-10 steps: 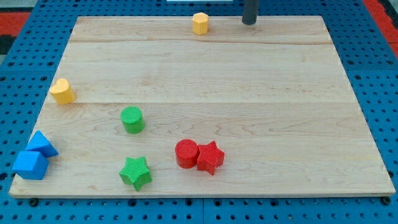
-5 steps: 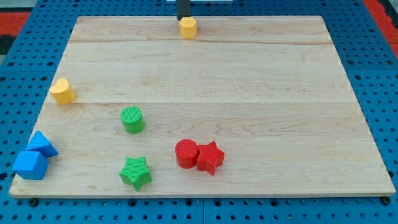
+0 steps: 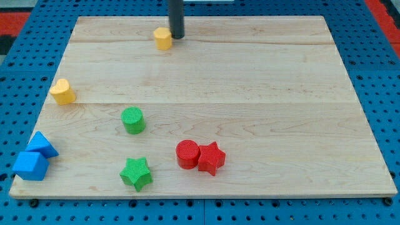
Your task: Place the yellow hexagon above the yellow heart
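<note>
The board is pale wood with a fine straight grain, smooth and satin-matt, joined from planks with faint seams running across the view; the surface under it is blue perforated sheet, flat and matt, with a regular grid of holes; the rod ending in my tip looks dark, smooth and dull; the yellow hexagon and yellow heart look like matt plastic; the green cylinder, green star, red cylinder and red star show fine ridged lines on their tops, like layered plastic; the two blue blocks look matt too.
</note>
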### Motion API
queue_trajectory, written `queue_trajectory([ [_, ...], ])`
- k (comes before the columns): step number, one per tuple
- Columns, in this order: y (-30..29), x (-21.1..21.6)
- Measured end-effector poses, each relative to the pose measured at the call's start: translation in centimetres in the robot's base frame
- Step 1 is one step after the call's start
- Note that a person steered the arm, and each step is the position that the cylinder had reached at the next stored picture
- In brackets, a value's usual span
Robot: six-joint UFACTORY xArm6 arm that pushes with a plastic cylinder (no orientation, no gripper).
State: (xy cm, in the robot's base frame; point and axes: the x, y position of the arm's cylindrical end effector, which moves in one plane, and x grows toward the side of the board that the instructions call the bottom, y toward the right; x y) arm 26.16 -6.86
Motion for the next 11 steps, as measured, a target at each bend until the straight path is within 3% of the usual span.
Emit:
queue_trajectory([
  [2,-8.5,1.6],
  [5,-14.7,3.0],
  [7,-16.4,3.4],
  [11,-18.7,8.2],
])
